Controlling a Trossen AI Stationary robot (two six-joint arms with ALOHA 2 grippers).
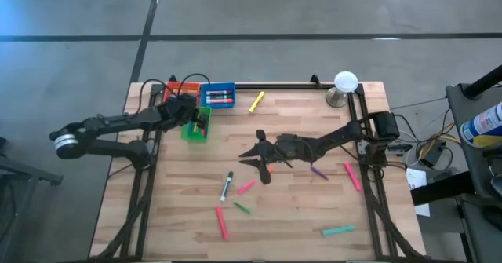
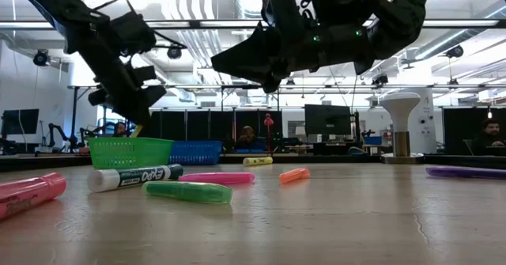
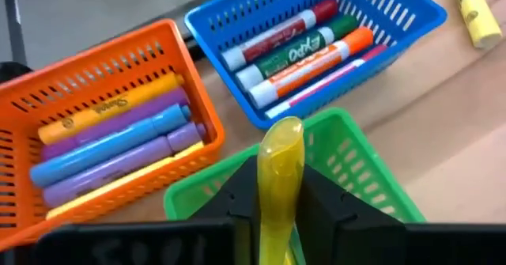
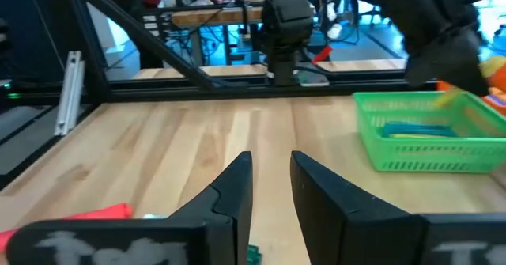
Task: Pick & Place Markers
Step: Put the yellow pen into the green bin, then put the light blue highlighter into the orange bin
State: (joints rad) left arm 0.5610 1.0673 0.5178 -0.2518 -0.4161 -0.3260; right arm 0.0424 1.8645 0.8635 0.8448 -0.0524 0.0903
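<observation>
Left gripper (image 3: 278,217) over our green bin (image 1: 195,128), clamped on a yellow marker (image 3: 278,178) | right gripper (image 1: 257,155) mid-table, fingers parted, holding nothing | orange bin (image 3: 95,83) and blue bin (image 3: 379,12) hold markers | we see loose markers (image 1: 235,191) scattered on the table (image 1: 298,216).

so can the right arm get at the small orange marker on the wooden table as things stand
Probably yes. The right gripper hovers with open fingers just beside the small orange marker, which lies alone on the bare wooden table with nothing over it. The left gripper is away at the green mesh bin.
</observation>
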